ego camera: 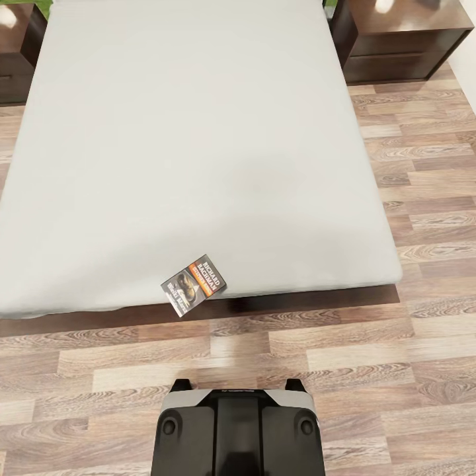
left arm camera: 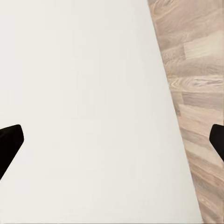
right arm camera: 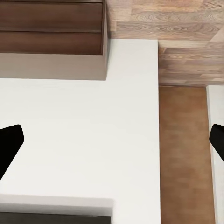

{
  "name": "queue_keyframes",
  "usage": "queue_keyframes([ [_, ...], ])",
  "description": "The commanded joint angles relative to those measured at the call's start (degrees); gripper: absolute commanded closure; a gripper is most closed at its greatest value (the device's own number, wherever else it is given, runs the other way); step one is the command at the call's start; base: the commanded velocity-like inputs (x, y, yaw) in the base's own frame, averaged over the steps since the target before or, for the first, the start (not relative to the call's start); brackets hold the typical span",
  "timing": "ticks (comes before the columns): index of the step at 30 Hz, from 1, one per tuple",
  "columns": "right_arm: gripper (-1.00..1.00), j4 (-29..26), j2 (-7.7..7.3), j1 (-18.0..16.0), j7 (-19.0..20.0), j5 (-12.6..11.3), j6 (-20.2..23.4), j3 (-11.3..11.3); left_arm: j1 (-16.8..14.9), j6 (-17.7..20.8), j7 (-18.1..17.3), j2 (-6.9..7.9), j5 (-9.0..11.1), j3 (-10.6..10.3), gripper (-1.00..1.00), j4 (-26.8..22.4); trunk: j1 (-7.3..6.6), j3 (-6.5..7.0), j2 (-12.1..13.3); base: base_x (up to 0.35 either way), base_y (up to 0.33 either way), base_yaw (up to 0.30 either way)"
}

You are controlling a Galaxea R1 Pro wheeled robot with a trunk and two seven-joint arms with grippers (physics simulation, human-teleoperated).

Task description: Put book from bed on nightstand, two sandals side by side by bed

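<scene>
The book (ego camera: pixel 194 285), dark with an orange band, lies flat at the foot edge of the bed (ego camera: pixel 198 132), one corner poking over the mattress rim. It is just ahead of my base (ego camera: pixel 238 430). One nightstand (ego camera: pixel 403 39) stands at the bed's far right corner, the other nightstand (ego camera: pixel 16 46) at the far left. My left gripper (left arm camera: pixel 112 144) is open over a plain white surface. The right gripper (right arm camera: pixel 112 144) is open too, with nothing between its fingers. The sandals are out of view.
Wood-plank floor (ego camera: pixel 370 370) runs between my base and the bed and along the bed's right side up to the nightstand. In the right wrist view, a brown wooden stepped piece (right arm camera: pixel 51 28) borders a white surface. A strip of floor (left arm camera: pixel 196 93) edges the left wrist view.
</scene>
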Motion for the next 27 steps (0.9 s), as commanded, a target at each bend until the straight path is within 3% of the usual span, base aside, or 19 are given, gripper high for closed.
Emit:
queue_keyframes([
  [1, -1.00, -0.1, -0.01, 0.1, 0.2, 0.5, -0.1, -0.5, 1.4, -0.2, 0.3, -0.04, -0.6, -0.1, -1.00, 0.3, 0.02, -0.02, 0.0, 0.000, 0.000, 0.000],
  [2, -1.00, -0.1, -0.01, 0.1, 0.2, 0.5, -0.1, -0.5, 1.4, -0.2, 0.3, -0.04, -0.6, -0.1, -1.00, 0.3, 0.02, -0.02, 0.0, 0.000, 0.000, 0.000],
  [7, -1.00, -0.1, -0.03, 0.1, 0.2, 0.5, -0.1, -0.5, 7.3, -0.2, 0.3, -0.16, -0.5, 0.0, -1.00, 0.6, 0.02, -0.02, 0.0, 0.000, 0.000, 0.000],
  [18, -1.00, -0.1, -0.04, 0.1, 0.2, 0.5, -0.6, -0.5, 14.9, -0.3, 0.4, -0.89, -0.2, 0.2, -1.00, 1.0, 0.02, -0.02, 0.0, 0.000, 0.000, 0.000],
  [23, -1.00, -0.1, -0.04, 0.1, 0.2, 0.5, -1.0, -0.5, 18.1, -0.4, 0.4, -2.31, -0.2, 0.3, -1.00, 1.2, 0.02, -0.02, 0.0, 0.000, 0.000, 0.000],
  [27, -1.00, -0.1, -0.04, 0.1, 0.2, 0.5, -1.3, -0.5, 20.8, -0.5, 0.4, -4.66, -0.1, 0.4, -1.00, 1.4, 0.02, -0.02, 0.0, 0.000, 0.000, 0.000],
])
